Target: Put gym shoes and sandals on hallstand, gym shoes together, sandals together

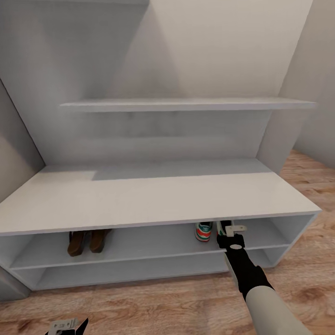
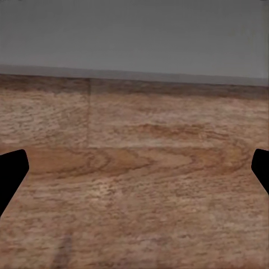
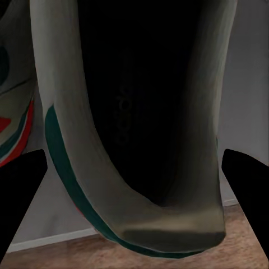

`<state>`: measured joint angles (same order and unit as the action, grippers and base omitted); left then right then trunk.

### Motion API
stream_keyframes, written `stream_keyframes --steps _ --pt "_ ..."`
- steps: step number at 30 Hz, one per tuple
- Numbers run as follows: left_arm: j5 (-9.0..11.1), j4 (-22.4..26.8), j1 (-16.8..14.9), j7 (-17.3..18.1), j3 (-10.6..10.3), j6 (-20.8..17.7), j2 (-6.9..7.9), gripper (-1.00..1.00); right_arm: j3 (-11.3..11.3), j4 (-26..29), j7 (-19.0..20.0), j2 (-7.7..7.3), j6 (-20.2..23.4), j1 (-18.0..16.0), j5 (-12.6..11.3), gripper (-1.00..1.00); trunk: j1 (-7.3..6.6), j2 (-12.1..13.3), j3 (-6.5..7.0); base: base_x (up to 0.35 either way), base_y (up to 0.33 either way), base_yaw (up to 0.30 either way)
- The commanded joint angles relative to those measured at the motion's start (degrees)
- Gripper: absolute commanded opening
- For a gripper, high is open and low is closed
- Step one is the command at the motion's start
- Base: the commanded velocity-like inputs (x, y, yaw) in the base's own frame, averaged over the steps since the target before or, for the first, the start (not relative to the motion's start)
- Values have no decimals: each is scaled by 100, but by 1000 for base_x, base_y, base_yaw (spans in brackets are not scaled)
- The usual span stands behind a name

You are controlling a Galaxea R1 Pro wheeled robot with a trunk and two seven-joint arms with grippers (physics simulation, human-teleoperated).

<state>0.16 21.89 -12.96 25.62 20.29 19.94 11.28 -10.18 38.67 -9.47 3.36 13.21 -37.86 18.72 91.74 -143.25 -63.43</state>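
At the bottom edge of the head view, the left tool [image 1: 70, 325] is seen low over the corridor floor [image 1: 153, 302]; in the left wrist view its dark fingertips [image 2: 11, 171] are set wide apart with only wood-grain planks between them. The right arm is stretched forward so that the right tool [image 1: 231, 232] reaches into the upper open shelf of the hallstand [image 1: 139, 200]. In the right wrist view, a gym shoe [image 3: 134, 129] is seen heel-first between the parted fingertips [image 3: 246, 179]; whether it is gripped cannot be told. The second gym shoe [image 1: 204, 231] is stood just beside it on the same shelf, towards the left. The two sandals [image 1: 87, 241] are placed together further left on that shelf. A floating wall shelf [image 1: 186, 104] is mounted above.
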Motion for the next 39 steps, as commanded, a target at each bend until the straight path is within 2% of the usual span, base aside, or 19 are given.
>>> stream_keyframes --steps 1,16,17,30,39 --pt "1 -7 -5 57 45 1 -3 100 -19 9 7 8 33 -2 53 -100 -1 -2 -5 12 0 0" --pt "9 -5 -5 57 54 2 13 100 -10 9 13 6 33 -2 53 -100 -1 -2 -5 54 24 0" --pt "9 -5 -5 57 54 2 14 100 -10 9 14 6 33 -2 53 100 -1 -2 -5 0 0 0" --pt "10 -9 -7 57 54 1 15 100 -10 9 11 6 33 -2 53 100 -1 -2 -5 -6 0 0" --pt "10 -9 -6 57 54 9 15 100 -10 9 13 6 33 -2 53 100 -1 -2 -5 -277 0 0"
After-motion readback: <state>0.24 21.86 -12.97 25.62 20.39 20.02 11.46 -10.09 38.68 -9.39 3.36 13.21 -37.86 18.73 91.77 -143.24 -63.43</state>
